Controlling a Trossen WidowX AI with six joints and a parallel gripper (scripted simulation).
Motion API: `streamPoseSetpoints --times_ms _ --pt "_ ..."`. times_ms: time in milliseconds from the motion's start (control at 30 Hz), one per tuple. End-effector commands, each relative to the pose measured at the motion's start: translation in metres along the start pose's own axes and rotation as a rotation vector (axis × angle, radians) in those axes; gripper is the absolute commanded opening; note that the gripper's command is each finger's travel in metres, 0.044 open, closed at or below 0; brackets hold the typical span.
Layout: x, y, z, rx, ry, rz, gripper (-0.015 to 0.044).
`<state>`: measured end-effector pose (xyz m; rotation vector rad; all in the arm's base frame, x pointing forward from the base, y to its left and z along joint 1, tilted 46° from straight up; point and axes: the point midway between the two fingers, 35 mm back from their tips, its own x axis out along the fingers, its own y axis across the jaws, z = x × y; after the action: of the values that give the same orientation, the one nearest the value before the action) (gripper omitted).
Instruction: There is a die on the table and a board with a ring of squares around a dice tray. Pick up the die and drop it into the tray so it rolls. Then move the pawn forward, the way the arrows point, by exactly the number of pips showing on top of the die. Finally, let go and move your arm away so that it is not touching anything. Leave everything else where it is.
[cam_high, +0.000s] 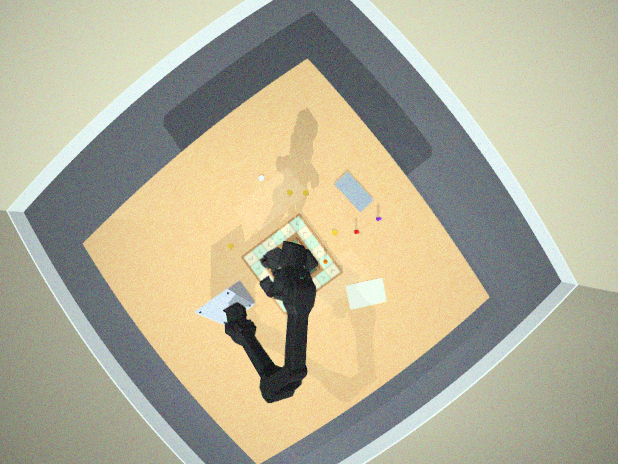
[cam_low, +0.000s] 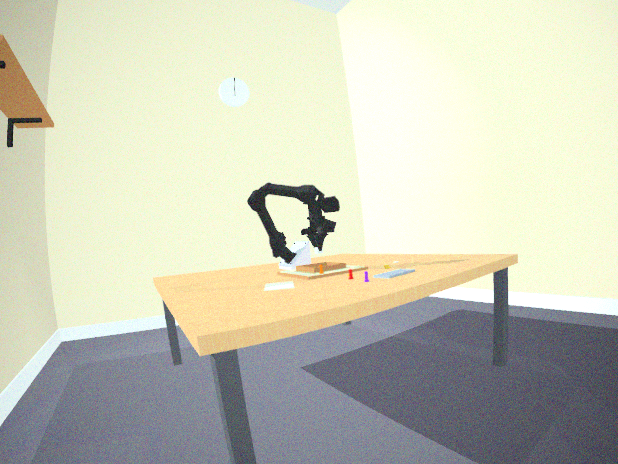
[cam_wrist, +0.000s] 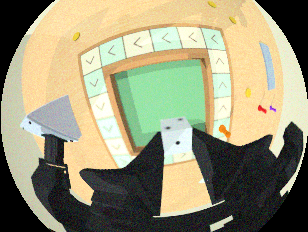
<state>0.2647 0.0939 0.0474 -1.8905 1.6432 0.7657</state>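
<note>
A wooden table (cam_low: 310, 320) on dark legs stands in a cream-walled room with a round clock (cam_low: 233, 92) on the far wall. The black arm (cam_low: 272, 210) arches up from its pale base (cam_low: 302, 254), its gripper (cam_low: 319, 245) hanging above the board (cam_low: 320, 270). An orange pawn (cam_low: 321, 268) stands on the board; a red pawn (cam_low: 350, 274) and a purple pawn (cam_low: 366, 277) stand just beside it.
</note>
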Motion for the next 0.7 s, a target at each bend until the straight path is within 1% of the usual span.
streamPoseSetpoints --times_ms 0,100,167,433,667 --pt "0.002 0.003 0.004 -0.049 0.0 0.005 0.0" --pt "0.003 0.003 0.004 -0.049 -0.004 0.008 0.0" --pt "0.005 0.004 0.004 -0.047 -0.043 0.027 0.0" --pt "0.012 0.011 0.005 -0.042 -0.296 0.109 0.0" --pt "0.016 0.013 0.007 -0.043 -0.536 0.12 0.0"
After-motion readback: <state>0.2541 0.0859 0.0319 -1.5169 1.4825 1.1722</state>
